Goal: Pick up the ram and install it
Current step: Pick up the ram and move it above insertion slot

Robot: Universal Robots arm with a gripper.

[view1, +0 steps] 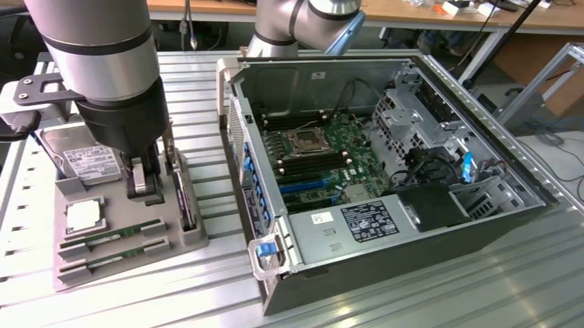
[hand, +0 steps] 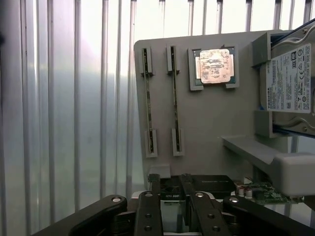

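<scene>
Two ram sticks (hand: 147,98) sit in their tray (hand: 211,118) slots, a little way off from the claw (view1: 146,193), which hangs part open and empty. Pickup stage, by the look. A grasp calls for lining up squarely over one stick.
</scene>
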